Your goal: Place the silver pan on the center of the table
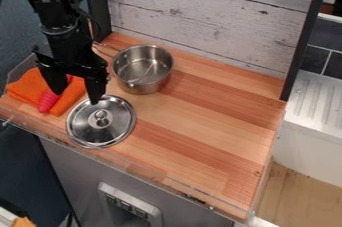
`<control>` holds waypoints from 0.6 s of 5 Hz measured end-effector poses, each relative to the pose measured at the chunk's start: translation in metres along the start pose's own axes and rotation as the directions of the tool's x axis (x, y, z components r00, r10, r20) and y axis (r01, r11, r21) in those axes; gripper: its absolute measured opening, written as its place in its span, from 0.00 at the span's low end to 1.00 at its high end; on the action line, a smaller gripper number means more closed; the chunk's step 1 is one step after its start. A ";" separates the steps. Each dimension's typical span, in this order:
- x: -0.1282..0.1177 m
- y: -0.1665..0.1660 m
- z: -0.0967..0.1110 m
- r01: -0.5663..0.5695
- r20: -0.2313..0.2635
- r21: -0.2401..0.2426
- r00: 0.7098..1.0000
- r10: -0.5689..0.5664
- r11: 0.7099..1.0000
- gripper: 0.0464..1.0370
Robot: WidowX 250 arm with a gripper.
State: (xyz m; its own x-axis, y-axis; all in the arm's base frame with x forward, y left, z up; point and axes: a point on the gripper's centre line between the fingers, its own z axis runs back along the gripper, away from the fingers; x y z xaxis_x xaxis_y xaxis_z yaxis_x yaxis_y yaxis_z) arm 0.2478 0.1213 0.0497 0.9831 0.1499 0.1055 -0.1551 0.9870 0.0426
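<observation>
The gripper (75, 97) hangs at the left of the wooden table (220, 121), its two fingers spread apart. One finger is over the orange cloth and the other ends at the upper edge of the lid. The silver pan (143, 69) stands upright and uncovered at the back left of the table, right of the gripper, with its handle pointing toward the back left. Nothing shows in the pan.
A silver lid (101, 121) with a knob lies in front of the pan. An orange cloth (27, 88) with a pink object (49, 101) on it lies at the left edge. A plank wall (207, 16) bounds the back, and a low clear rim runs along the front.
</observation>
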 end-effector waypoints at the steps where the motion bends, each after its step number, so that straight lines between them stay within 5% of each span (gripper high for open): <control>1: -0.003 -0.001 -0.007 -0.003 -0.027 -0.007 1.000 0.003 1.000 0.96; 3: 0.025 -0.027 -0.006 0.053 -0.005 -0.015 0.999 -0.053 0.998 0.96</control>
State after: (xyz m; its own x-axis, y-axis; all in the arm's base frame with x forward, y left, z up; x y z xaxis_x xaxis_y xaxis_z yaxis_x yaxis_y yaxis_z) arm 0.2766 0.0986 0.0452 0.9905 0.0972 0.0976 -0.1009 0.9944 0.0329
